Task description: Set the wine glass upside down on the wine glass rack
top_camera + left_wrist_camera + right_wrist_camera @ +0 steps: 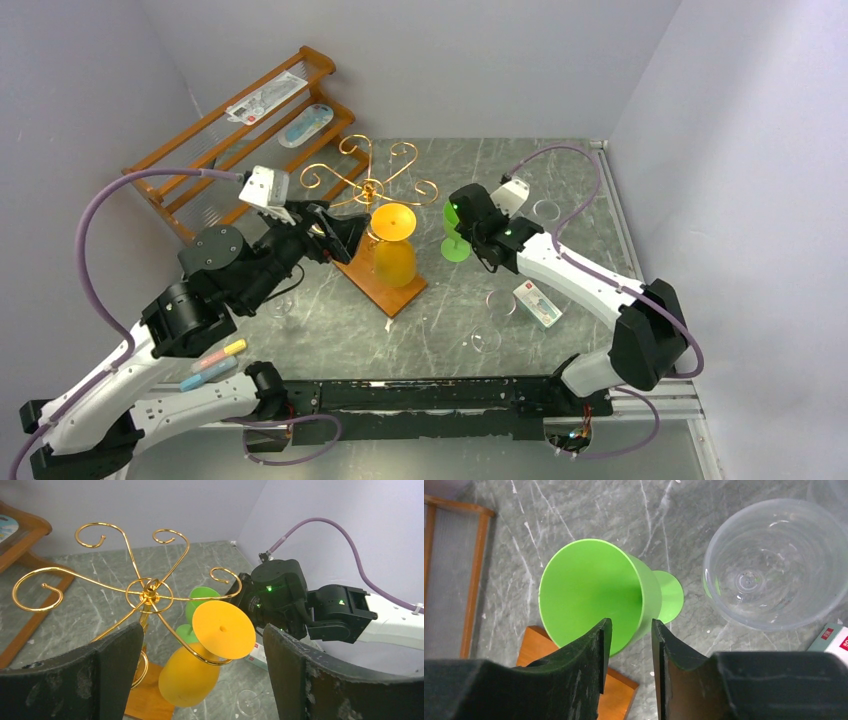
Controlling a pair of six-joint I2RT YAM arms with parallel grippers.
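Green plastic wine glass (pixel 589 590) stands upright just right of gold scroll-wire rack (pixel 370 185). R gripper (pixel 630 630) straddles its bowl wall, jaws narrow; can't tell if clamped. L gripper (pixel 202 630) wide open, empty, by rack. Risk: thin rim pinch slips during flip, glass drops.

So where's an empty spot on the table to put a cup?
Bare table lies behind the gold rack, up to the back wall. Another patch sits between the rack's wooden base and the near rail. The right side is crowded: green glass, clear glasses, a box.
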